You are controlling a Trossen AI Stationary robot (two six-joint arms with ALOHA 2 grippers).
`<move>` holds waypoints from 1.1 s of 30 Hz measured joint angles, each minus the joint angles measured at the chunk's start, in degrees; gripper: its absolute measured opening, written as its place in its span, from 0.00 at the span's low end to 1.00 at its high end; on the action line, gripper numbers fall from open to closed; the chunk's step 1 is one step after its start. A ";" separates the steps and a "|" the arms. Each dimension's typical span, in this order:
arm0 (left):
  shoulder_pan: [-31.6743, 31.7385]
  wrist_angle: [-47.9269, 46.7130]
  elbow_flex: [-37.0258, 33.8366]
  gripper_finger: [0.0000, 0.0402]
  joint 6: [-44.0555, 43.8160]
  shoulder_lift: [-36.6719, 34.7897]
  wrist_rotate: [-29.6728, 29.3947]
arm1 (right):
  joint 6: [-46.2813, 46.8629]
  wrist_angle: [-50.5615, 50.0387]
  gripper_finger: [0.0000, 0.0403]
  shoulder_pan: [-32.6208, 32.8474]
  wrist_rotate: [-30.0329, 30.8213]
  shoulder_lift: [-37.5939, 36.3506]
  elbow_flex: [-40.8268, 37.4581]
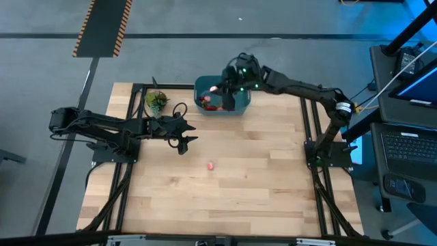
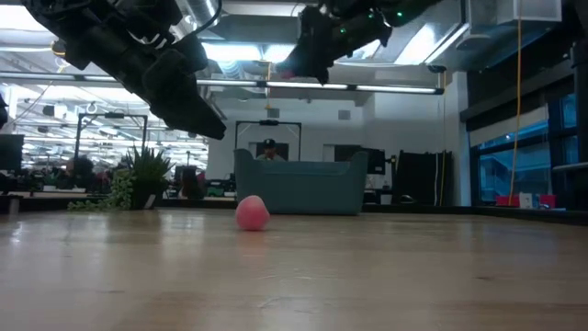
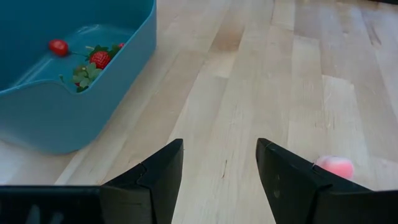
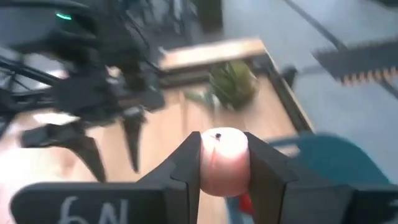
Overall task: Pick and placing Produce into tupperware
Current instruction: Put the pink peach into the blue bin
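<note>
Wooden table (image 1: pixel 259 191) fills mid of high view w/ a dark frame round its edges; grey floor beyond, a desk w/ a keyboard (image 1: pixel 408 147) off to the right side.

Left arm reaches in from the left; left gripper (image 1: pixel 183 134) hangs above the boards near table centre, fingers spread apart, nothing between them; wrist view shows bare wood in the gap.

Right arm comes from the right edge, bent across toward the far side; right gripper (image 1: pixel 225 92) is over the tupperware (image 1: pixel 202 85), raised above it per low view; its fingers are clamped on a pale pink-red piece of produce (image 4: pixel 222 160), seen close up in right wrist view, pinched on both sides.

Tupperware: teal tub at far-centre of table, upright, open top; in low view it stands behind the loose pink piece.

Green leafy bunch (image 1: pixel 157 102) sits just left of the tub, near the far-left corner; apart from tub, not touching as far as I can tell.

Inside tub: a few red pieces (image 3: pixel 99 59), some w/ green tops, plus one small round red one (image 3: pixel 58 47) a bit apart from them.

One loose pink piece (image 1: pixel 211 165) lies alone on the boards, nearer side than the left gripper & well apart from tub.
</note>
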 joint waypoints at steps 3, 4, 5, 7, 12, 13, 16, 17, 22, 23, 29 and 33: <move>0.00 0.00 0.00 0.49 0.00 0.00 0.00 | 1.25 -6.98 0.24 -1.15 1.26 2.48 4.91; 0.00 0.00 0.00 0.49 0.00 0.00 0.00 | 1.83 -8.65 0.24 -1.56 1.35 3.48 6.31; 0.02 0.01 0.00 0.49 0.00 0.00 0.00 | 2.42 -9.80 0.24 -1.90 1.34 4.86 7.70; 0.00 0.02 0.00 0.49 0.00 0.00 -0.12 | 3.75 -11.55 0.24 -2.64 1.37 7.66 9.91; 0.02 0.02 0.00 0.49 0.00 0.00 -1.20 | 5.06 -15.92 0.24 -3.59 1.43 16.02 15.75; 0.02 0.02 0.00 0.49 -0.01 0.00 -1.20 | 5.51 -17.13 0.24 -3.60 1.41 17.78 16.90; 0.02 0.00 0.00 0.49 0.00 0.00 -1.20 | 7.76 -21.05 0.24 -3.87 1.35 23.45 20.72; 0.02 0.02 0.00 0.49 0.00 0.00 -1.20 | 8.08 -22.15 0.24 -4.05 1.35 25.26 22.19; 0.02 0.02 0.00 0.49 0.00 0.00 -1.27 | 12.78 -28.17 0.24 -4.65 1.34 34.40 32.08; 0.02 0.02 0.00 0.49 0.00 0.00 -1.27 | 13.92 -29.60 0.24 -4.63 1.36 36.18 34.43; 0.01 0.02 0.00 0.49 0.00 0.01 -1.31 | 16.86 -37.82 0.24 -4.49 1.25 44.74 46.90; 0.02 0.02 0.02 0.49 0.00 0.02 -1.31 | 18.58 -37.56 0.24 -4.55 2.41 44.71 46.25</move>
